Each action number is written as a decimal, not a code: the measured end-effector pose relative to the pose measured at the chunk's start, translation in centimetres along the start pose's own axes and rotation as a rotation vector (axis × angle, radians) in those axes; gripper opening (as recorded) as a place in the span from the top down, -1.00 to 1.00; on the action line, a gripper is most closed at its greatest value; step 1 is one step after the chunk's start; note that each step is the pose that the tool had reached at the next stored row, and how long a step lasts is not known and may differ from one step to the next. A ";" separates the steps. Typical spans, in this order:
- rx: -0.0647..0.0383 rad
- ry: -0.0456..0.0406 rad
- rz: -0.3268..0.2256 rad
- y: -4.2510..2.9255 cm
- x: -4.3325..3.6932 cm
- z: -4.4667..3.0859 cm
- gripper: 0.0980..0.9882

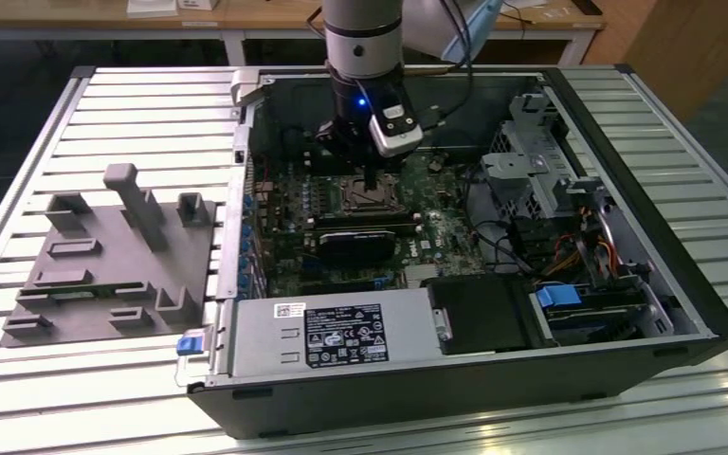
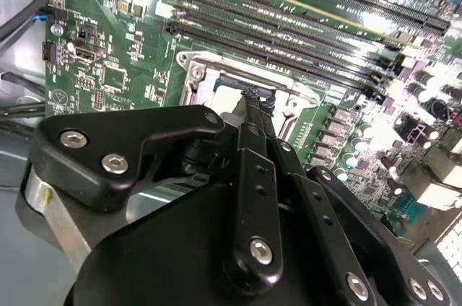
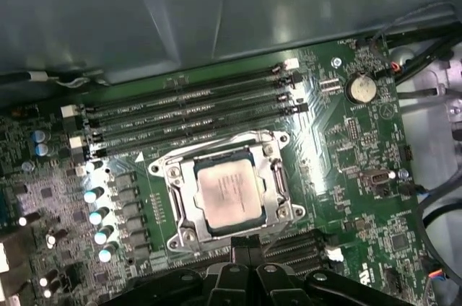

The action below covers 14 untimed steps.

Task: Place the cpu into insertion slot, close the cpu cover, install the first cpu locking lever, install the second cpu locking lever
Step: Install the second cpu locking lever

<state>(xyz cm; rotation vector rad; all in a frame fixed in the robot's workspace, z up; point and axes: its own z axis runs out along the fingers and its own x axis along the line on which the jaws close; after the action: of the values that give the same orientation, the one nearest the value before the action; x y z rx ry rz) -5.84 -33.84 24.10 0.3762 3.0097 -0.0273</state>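
**CPU seated, cover down**

The cpu (image 3: 225,192) sits in the insertion slot (image 3: 189,213) with the cpu cover (image 3: 272,173) closed flat around it. The gripper (image 1: 377,176) hangs just above the socket's edge inside the computer case (image 1: 617,142); fingers pinched together, holding nothing visible.

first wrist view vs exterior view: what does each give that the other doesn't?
First wrist view: the cpu seated in the insertion slot, with the cpu cover closed around it, and a round coin cell on the board.

Exterior view: the whole open computer case, the grey fixture tray beside it, the power supply and the arm.

Both: the socket area and the end effector at it.
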 end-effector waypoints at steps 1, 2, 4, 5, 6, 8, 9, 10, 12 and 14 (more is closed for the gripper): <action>0.000 0.0000 0.000 -0.12 -0.04 -0.04 0.99; 0.000 0.0000 0.000 -0.24 -0.08 -0.07 0.99; -0.001 0.0002 0.000 -0.47 -0.15 -0.10 0.99; -0.001 0.0002 0.000 -0.61 -0.19 -0.10 0.99; -0.001 0.0002 0.000 -0.75 -0.22 -0.10 0.99; -0.002 0.0004 0.000 -1.04 -0.30 -0.09 0.99; -0.002 0.0005 0.000 -1.18 -0.33 -0.09 0.99; -0.002 0.0005 0.000 -1.32 -0.36 -0.08 0.99; -0.003 0.0006 0.000 -1.60 -0.43 -0.04 0.99; -0.004 0.0009 0.000 -1.86 -0.46 0.04 0.99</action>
<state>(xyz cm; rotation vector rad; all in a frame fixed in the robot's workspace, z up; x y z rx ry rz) -5.85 -35.76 24.12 0.3762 3.0102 -0.0217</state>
